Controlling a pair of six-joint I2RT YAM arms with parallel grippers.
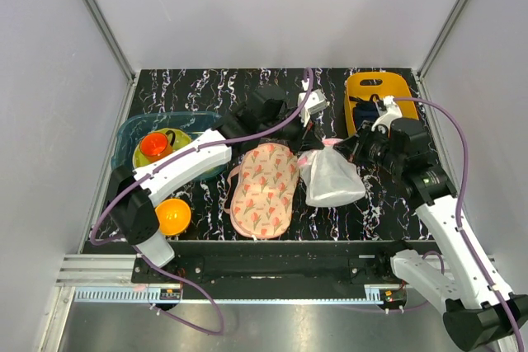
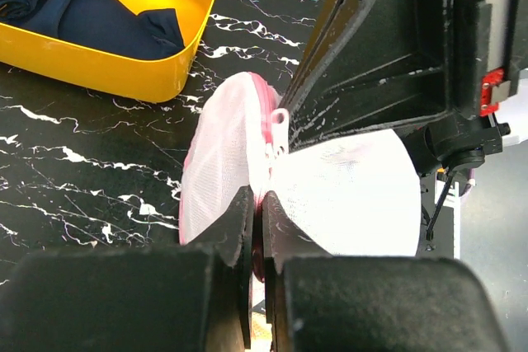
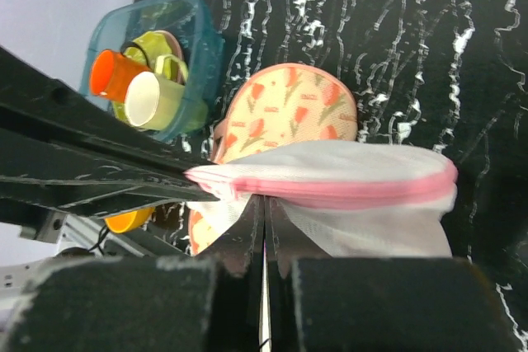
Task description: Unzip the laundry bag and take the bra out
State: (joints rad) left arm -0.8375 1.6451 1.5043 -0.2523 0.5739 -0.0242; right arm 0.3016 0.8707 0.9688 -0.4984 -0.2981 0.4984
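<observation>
The laundry bag [image 1: 332, 177], white mesh with a pink zipper rim, hangs lifted between both grippers at the table's middle. My left gripper [image 1: 318, 139] is shut on the pink rim [image 2: 262, 204]; the bag's mesh [image 2: 219, 162] bulges on both sides of its tips. A white zipper pull [image 2: 279, 128] shows just beyond, right at the tip of the right gripper's fingers [image 2: 330, 63]. My right gripper [image 3: 265, 202] is shut on the bag's edge just under the pink trim [image 3: 355, 190]. The bra is hidden from every view.
A floral peach pad [image 1: 264, 187] lies left of the bag. A yellow tray [image 1: 402, 88] at the back right holds a dark navy garment [image 2: 107, 22]. A teal bin [image 1: 132, 133] with cups stands at the left, and an orange cup [image 1: 173, 217] sits near the front left.
</observation>
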